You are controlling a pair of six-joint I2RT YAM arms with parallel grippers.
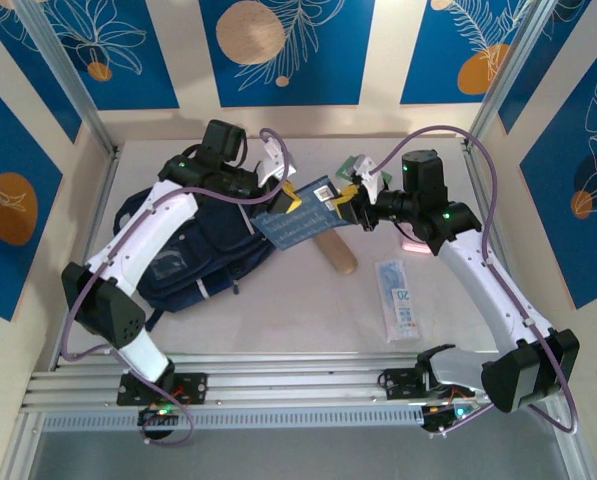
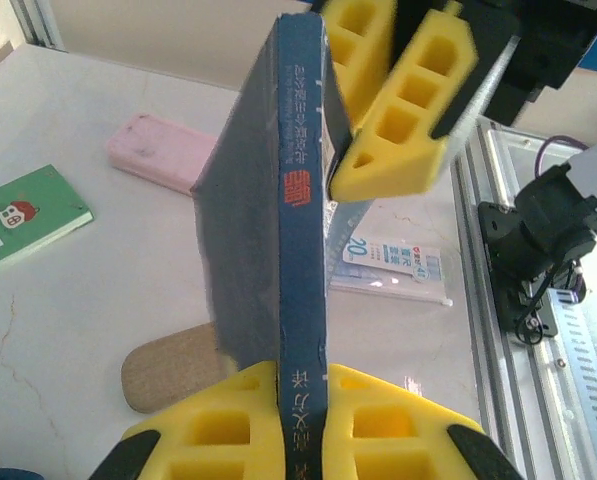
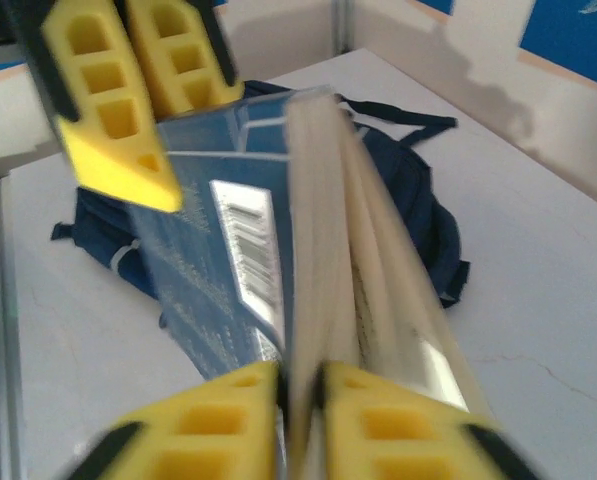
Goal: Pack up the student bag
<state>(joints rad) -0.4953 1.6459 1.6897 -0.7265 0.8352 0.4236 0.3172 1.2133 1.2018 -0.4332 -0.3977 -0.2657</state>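
Student bag (image 1: 213,248) lying on the table (image 1: 298,325), left of centre, beneath the left arm. Just beyond its right end, the left tool (image 1: 290,197) is clenched on a raised blue book (image 1: 300,225). The right tool (image 1: 352,195) flanks the book's opposite edge; its grip cannot be told.

navy student bag (image 1: 206,252), blue book (image 1: 300,218), pink case (image 2: 163,152).

The navy-blue student bag (image 1: 200,262) lies slumped flat on the left, white-trimmed.
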